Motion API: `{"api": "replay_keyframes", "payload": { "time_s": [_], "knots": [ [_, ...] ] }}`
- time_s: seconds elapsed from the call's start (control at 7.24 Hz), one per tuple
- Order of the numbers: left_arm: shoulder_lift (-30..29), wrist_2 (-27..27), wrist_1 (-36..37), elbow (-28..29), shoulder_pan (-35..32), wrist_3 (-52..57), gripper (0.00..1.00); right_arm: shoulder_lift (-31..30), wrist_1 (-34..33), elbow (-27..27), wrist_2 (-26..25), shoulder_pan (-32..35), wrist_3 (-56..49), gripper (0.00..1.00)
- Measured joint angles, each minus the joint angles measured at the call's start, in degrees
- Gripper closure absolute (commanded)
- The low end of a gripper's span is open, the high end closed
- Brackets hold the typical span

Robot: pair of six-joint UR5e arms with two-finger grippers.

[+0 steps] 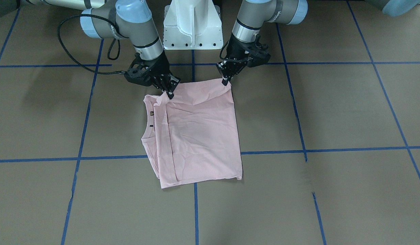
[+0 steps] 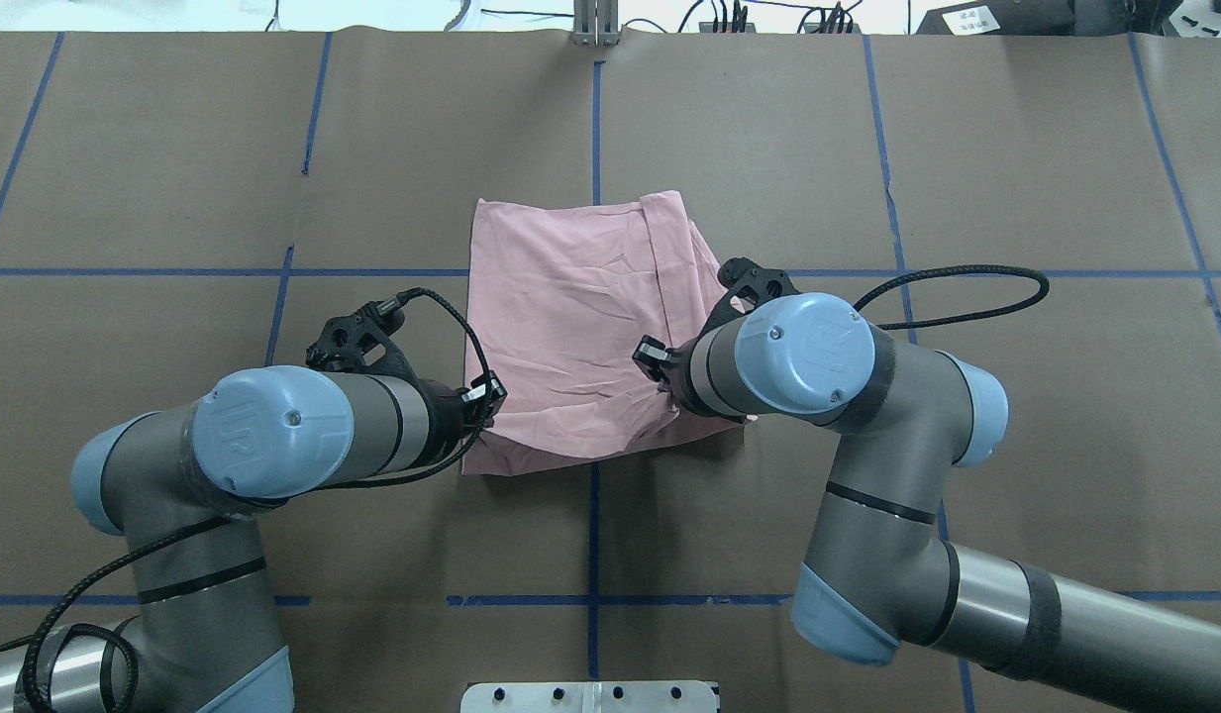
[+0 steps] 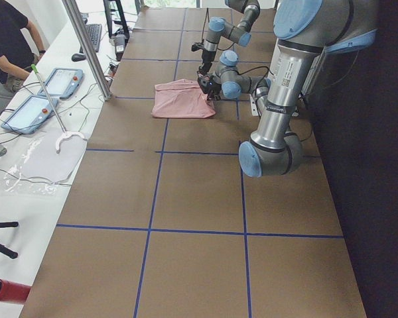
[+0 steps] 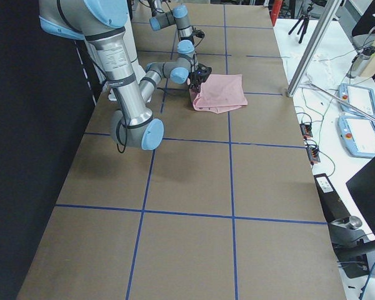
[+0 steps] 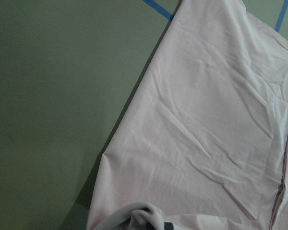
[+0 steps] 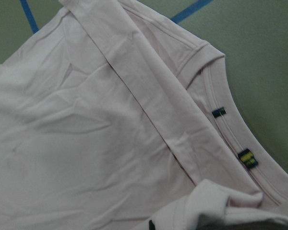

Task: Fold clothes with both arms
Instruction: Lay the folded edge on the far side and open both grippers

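**Pale pink T-shirt** (image 1: 199,136): lies plain side up on the brown table (image 1: 332,112), just in front of the white pedestal base (image 1: 192,27) and astride the central line of blue tape (image 1: 195,211). Forms a rough rectangle, with the side panels already laid inward over the body. Points its ribbed neck (image 1: 150,120) and small dark tags (image 6: 248,158) toward the robot's right. Shows no print in any view.

**Left gripper** (image 1: 226,81): pinches the robot-side corner of the cloth between fingers pressed together. Holds that corner slightly off the table.

**Right gripper** (image 1: 169,93): likewise clamps a bunched gather of cloth at the other robot-side corner, beside the neck. Shows the gather as a curl of fabric at the bottom of the right wrist view.

**Reason for the hold, by judgement:** takes one corner per arm so that the robot-side edge can rise level and taut, not sagging in the middle. Leaves the far edge flat on the table, probably as anchor and target for the coming fold.

**Step in hand, by judgement:** carrying the robot-side edge over to the far edge to halve the rectangle. Calls for matched height and pace in both arms. Risks dragging the lower layers along, or skewing the fold if the bunched right-hand grip slips.
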Motion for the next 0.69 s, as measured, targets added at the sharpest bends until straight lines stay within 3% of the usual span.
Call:
{"api": "replay_keyframes", "payload": {
  "time_s": [0.28,0.41,0.55,0.69],
  "knots": [
    [-3.4,0.0,-0.9,4.2,-3.7,-0.6,1.00,4.7,1.9,-7.2,0.6,4.1,0.1,1.00],
    [-7.0,-0.1,-2.5,9.9,-7.2,-0.4,1.00,8.5,2.2,-12.4,2.2,7.1,0.0,1.00],
    [-9.9,-0.3,-5.8,16.5,-11.3,0.7,0.65,12.9,3.1,-19.1,4.4,10.2,-0.3,0.33],
    [-11.9,-0.5,-9.6,22.7,-15.4,3.2,0.01,16.8,6.2,-26.9,5.9,12.7,-0.8,0.00]
  ]
}}
